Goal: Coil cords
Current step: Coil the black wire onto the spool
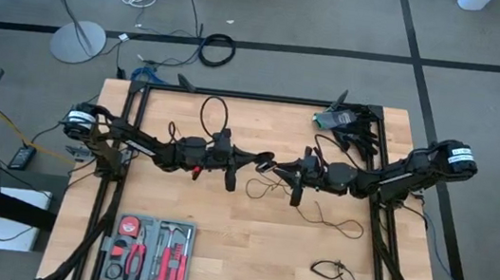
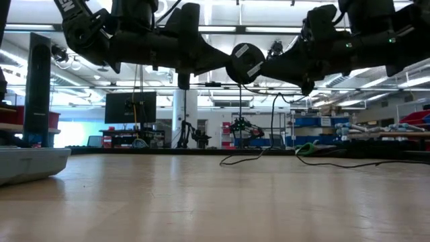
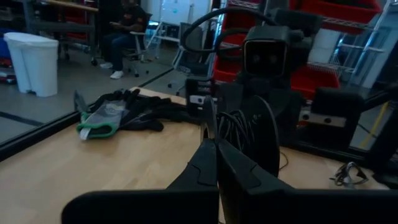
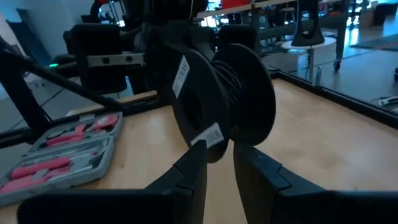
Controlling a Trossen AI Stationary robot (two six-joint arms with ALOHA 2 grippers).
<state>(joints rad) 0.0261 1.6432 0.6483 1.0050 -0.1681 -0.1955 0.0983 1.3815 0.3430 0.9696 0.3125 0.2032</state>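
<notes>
1. Right wrist view puts the right gripper (image 4: 217, 158) at mid-table, raised off the table (image 1: 245, 254). Its fingers are part-closed on the lower rim of a black reel (image 4: 239, 93), which stands on edge just above the fingertips with turns of cord already wound in its groove.
2. The left gripper (image 3: 214, 149) faces it from the other side, fingers pressed fully together, with the reel's rim pinched between its tips. I cannot tell whether a strand is pinched between them.
3. The long cord (image 1: 351, 229) hangs from the reel and lies slack on the table below and behind the right gripper. The short cord (image 1: 334, 273) lies well apart from both grippers, toward the table's front edge on the right arm's side, and is not yet coiled.
4. Judged from this, the step in hand is winding the slack onto the reel.
5. To do it well, the right gripper should hold the rim firmly and level, so that the groove faces the left gripper squarely.
6. The left gripper should feed the strand into the groove under light tension, each turn beside the last one.
7. Take the slack up gradually, because a sharp pull could twist the reel out of a grip that holds only its rim.
8. Watch the loops below the grippers, since these can knot or catch on a finger.
</notes>
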